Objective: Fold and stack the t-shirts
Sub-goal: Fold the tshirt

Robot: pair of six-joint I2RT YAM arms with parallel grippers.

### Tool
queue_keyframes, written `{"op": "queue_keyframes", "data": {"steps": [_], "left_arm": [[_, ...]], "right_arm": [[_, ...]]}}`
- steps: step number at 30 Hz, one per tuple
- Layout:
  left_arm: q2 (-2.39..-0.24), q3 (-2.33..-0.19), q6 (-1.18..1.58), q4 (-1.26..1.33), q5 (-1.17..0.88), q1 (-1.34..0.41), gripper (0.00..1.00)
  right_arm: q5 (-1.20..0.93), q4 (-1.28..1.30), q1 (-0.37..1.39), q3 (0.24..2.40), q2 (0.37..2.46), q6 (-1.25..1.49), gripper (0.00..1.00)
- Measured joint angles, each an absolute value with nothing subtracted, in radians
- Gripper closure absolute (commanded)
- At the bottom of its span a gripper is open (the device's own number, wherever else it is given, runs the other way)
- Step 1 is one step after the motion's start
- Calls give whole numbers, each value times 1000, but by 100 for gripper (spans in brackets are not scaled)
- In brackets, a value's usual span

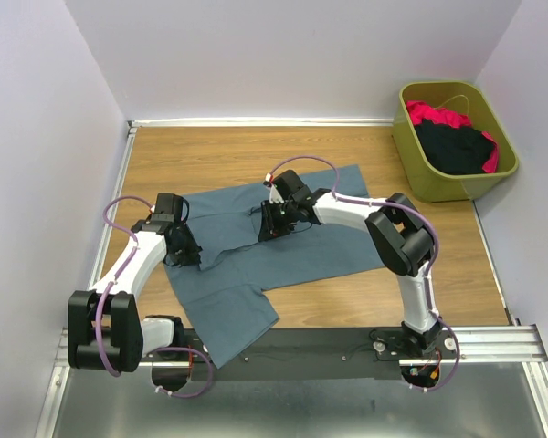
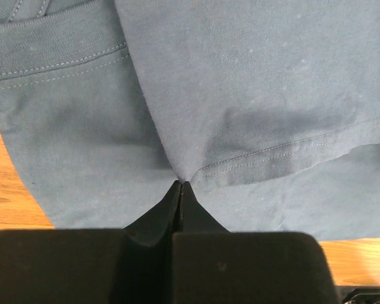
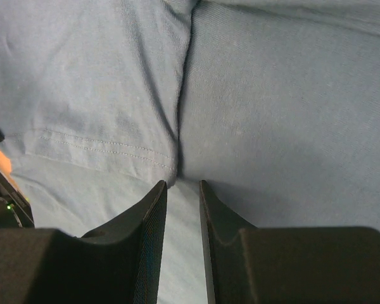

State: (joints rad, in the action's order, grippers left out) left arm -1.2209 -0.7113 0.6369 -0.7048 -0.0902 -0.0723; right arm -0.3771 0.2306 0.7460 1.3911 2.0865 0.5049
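Spreading over the middle of the lilac-walled wooden table, a slate-blue cloth t-shirt is draped to the near edge. Only from above is the olive-green plastic bin seen, at the far right corner. The left gripper is clamped on a shirt fold; the right gripper is narrowly parted at a hem.

Robotics lab cell: bare pale partition walls, wooden tabletop, aluminium mounting rail.
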Motion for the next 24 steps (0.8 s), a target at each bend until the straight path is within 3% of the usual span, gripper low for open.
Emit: {"op": "queue_keyframes", "data": {"steps": [24], "left_arm": [[-1221, -711, 635, -704, -90, -72, 99]], "right_arm": [[-452, 234, 746, 1420, 2118, 524, 68]]}}
